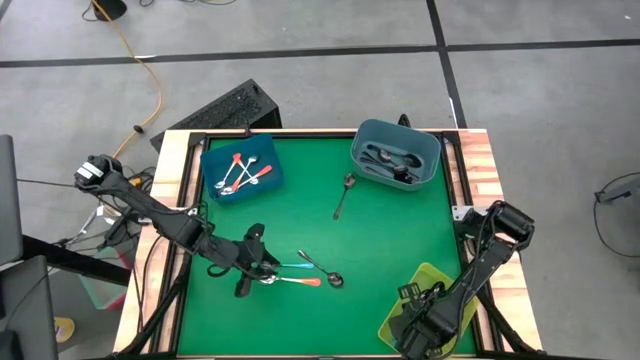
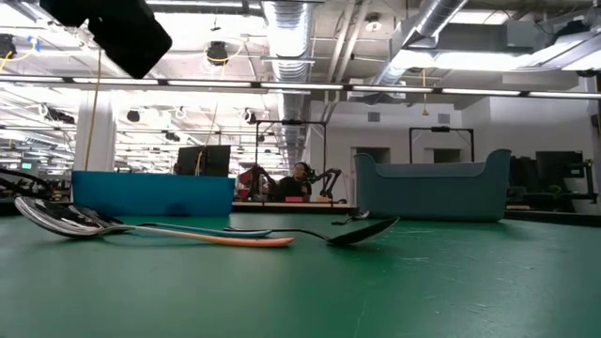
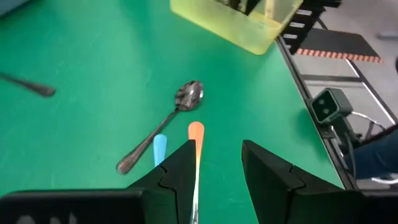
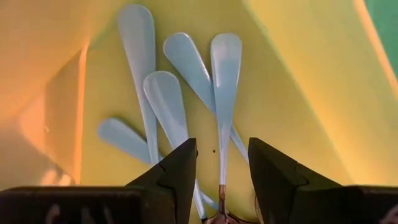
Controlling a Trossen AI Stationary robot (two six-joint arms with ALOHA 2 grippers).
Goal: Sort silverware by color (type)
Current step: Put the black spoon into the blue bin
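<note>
Silverware being sorted by handle colour on a green table.

Nearest, the left gripper is hovering with fingers apart over an orange-handled spoon; the right gripper, unclenched, is hanging over blue-handled spoons in the yellow bin; farther, the blue bin is holding orange ones.

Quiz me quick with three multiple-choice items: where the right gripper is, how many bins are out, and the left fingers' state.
1. The right gripper is over:
A. the blue bin
B. the yellow bin
C. bare mat

2. Bins on the table:
A. two
B. three
C. four

3. The left gripper fingers are:
A. open
B. shut on a fork
C. out of view

Answers: 1 B, its wrist view looks into yellow walls on light blue handles; 2 B, blue, grey and yellow; 3 A, a gap shows between them.
</note>
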